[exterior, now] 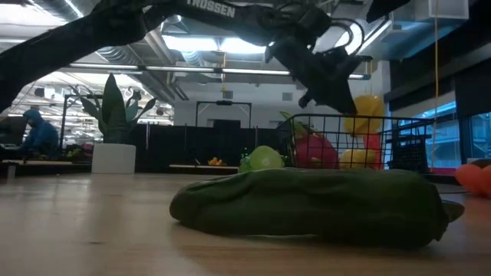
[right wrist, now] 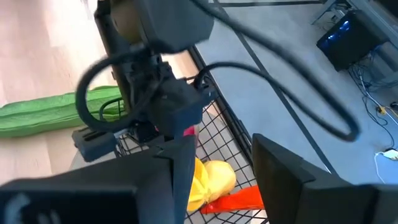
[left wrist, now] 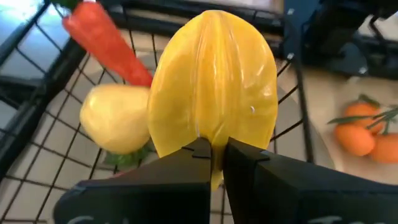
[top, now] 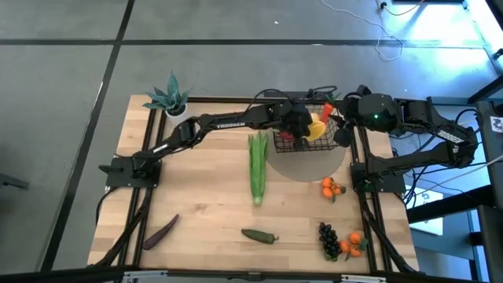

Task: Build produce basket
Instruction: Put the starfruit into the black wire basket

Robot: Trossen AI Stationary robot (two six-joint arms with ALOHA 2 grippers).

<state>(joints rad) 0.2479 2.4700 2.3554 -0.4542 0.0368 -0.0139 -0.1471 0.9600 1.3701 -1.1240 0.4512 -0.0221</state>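
Note:
The black wire basket [top: 314, 140] stands on a grey round mat and holds the lemon [left wrist: 115, 118], the carrot [left wrist: 106, 37] and the red radish [exterior: 314, 149]. My left gripper [left wrist: 212, 157] reaches over the basket and is shut on the yellow star fruit. My right gripper [right wrist: 221, 168] hangs open over the basket's far right corner [top: 344, 119]. Lying on the table are the corn [top: 258, 165], green pepper [top: 259, 235], eggplant [top: 161, 232], grapes [top: 328, 240] and oranges [top: 332, 187]. My left gripper pinches the star fruit by its narrow end [left wrist: 214, 140] between its two fingers, slanting down from the table's left. The star fruit is lifted clear, just above the basket's rim, over the lemon and carrot. My right gripper does not touch the basket.
A potted plant [top: 169, 98] stands at the table's far left corner. More oranges [top: 355, 244] lie beside the grapes near the right front edge. The pepper [exterior: 307, 203] fills the low view's foreground. Bare wood lies between the corn and the left arm's base.

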